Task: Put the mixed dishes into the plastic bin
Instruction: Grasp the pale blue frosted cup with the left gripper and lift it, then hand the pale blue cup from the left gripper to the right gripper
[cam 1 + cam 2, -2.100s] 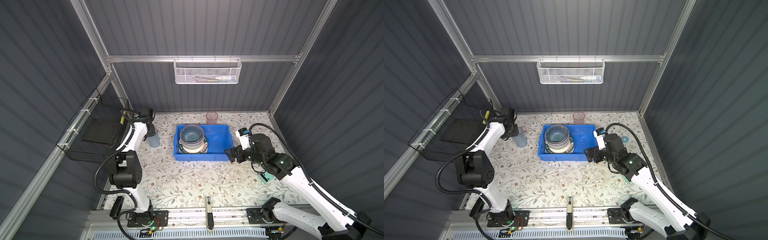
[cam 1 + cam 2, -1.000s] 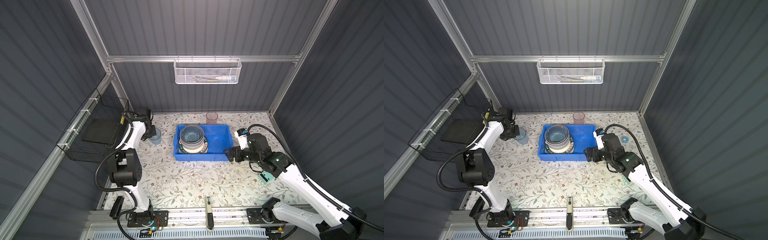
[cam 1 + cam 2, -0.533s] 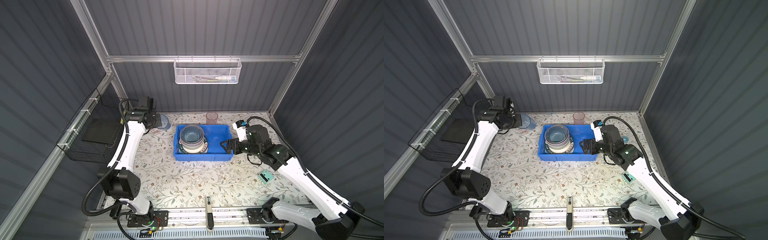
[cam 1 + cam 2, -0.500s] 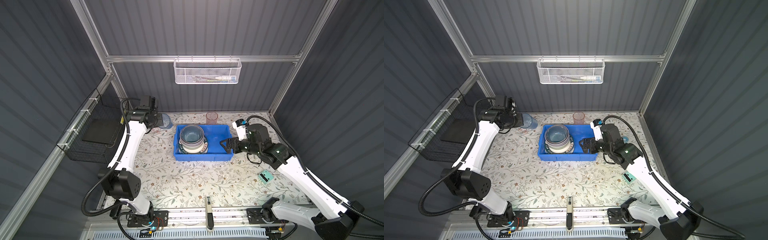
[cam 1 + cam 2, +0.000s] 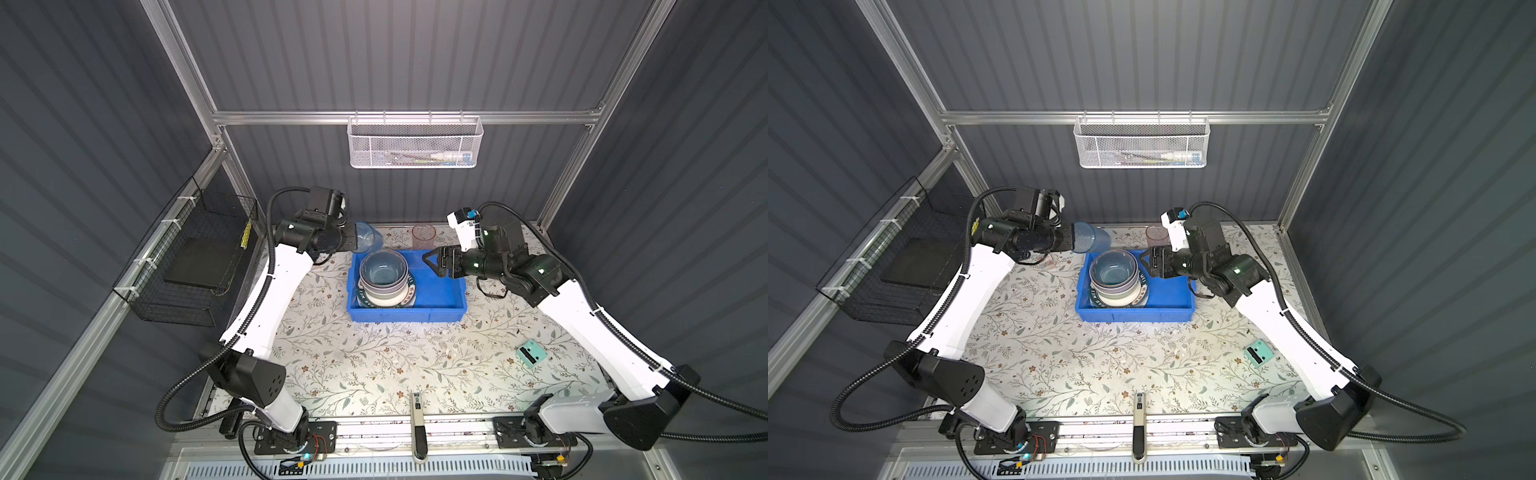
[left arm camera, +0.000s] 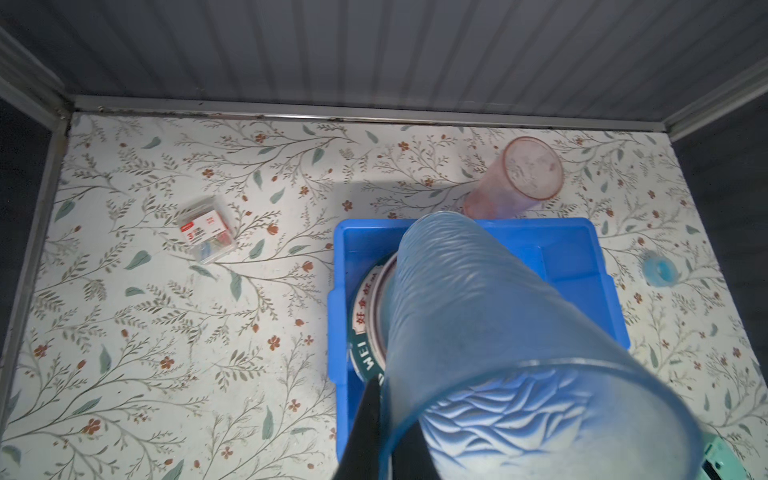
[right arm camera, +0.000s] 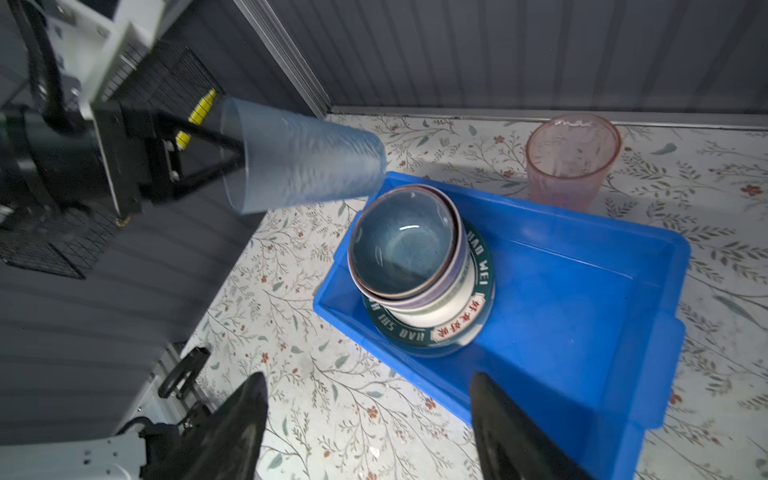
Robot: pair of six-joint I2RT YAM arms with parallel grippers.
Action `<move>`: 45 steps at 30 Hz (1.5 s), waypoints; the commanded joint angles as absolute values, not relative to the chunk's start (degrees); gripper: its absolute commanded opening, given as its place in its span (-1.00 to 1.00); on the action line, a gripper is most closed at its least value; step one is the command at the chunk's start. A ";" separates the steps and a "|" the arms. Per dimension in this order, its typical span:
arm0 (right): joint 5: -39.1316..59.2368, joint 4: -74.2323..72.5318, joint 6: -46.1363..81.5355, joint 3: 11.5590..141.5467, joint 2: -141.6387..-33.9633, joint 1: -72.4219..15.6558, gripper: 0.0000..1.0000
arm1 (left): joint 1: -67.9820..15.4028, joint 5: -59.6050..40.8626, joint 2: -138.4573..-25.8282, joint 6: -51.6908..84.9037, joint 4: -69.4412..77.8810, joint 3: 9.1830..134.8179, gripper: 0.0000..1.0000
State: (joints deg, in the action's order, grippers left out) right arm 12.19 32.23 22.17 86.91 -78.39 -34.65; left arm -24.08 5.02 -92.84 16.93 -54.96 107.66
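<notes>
1. Floral tabletop [image 5: 374, 365] is carrying the plastic bin [image 5: 440, 291] in both top views. The bowl stack [image 5: 383, 270] is already sitting inside on the lettered plate [image 5: 411, 291], and the pink tumbler [image 5: 424, 237] is waiting just behind the bin
2. Left wrist view: the left gripper [image 6: 384, 407] is pinching the blue tumbler [image 6: 478, 332] by its rim wall, holding it on its side by the bin's corner
3. Right wrist view: the right gripper [image 7: 365, 386] is hanging spread and empty over the bin
4. Two seconds earlier the blue tumbler was standing on the table; both tumblers are seemingly still outstanding
</notes>
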 commanded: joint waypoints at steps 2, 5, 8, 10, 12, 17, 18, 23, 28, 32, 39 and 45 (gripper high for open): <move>9.40 35.83 21.77 93.58 -82.12 -36.56 0.39 | -29.01 6.40 -92.17 19.38 -51.89 109.42 -1.00; 3.38 39.43 20.45 98.67 -85.10 -38.42 0.17 | -31.69 7.50 -92.72 20.47 -50.66 109.62 -1.00; 2.48 40.84 19.51 101.77 -86.79 -39.57 0.04 | -33.71 8.46 -93.56 21.22 -50.02 110.20 -1.00; 1.29 41.57 18.91 103.36 -87.76 -40.56 -0.02 | -34.89 8.72 -94.50 21.56 -49.65 110.86 -1.00; -0.07 42.71 18.73 104.63 -88.73 -41.11 -0.07 | -36.17 9.58 -95.62 21.62 -50.24 112.19 -1.00; -3.25 44.62 18.61 106.85 -90.76 -41.92 -0.19 | -38.93 11.86 -97.09 21.50 -50.80 114.47 -1.00; -3.80 44.72 18.55 107.01 -91.03 -42.01 -0.22 | -39.32 12.05 -97.20 21.37 -50.80 114.63 -1.00; -5.95 44.78 18.37 107.88 -92.62 -42.36 -0.32 | -40.24 12.30 -97.84 21.08 -51.15 115.66 -0.99; -11.02 47.05 17.94 110.68 -95.58 -42.88 -0.43 | -40.78 12.61 -97.47 20.71 -51.11 115.84 -0.98; -14.04 48.54 17.49 112.55 -97.56 -43.33 -0.48 | -40.93 11.91 -97.12 20.44 -51.07 115.59 -0.97; -17.60 50.56 17.50 115.14 -100.28 -43.68 -0.57 | -40.96 11.38 -96.46 20.03 -50.91 115.01 -0.95; -18.63 51.10 17.80 115.64 -101.37 -43.68 -0.63 | -40.96 10.33 -95.54 19.42 -50.01 113.38 -0.92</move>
State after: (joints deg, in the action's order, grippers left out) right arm -15.92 48.53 18.15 114.76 -99.53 -43.99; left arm -40.21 13.50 -97.89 20.60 -52.71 113.27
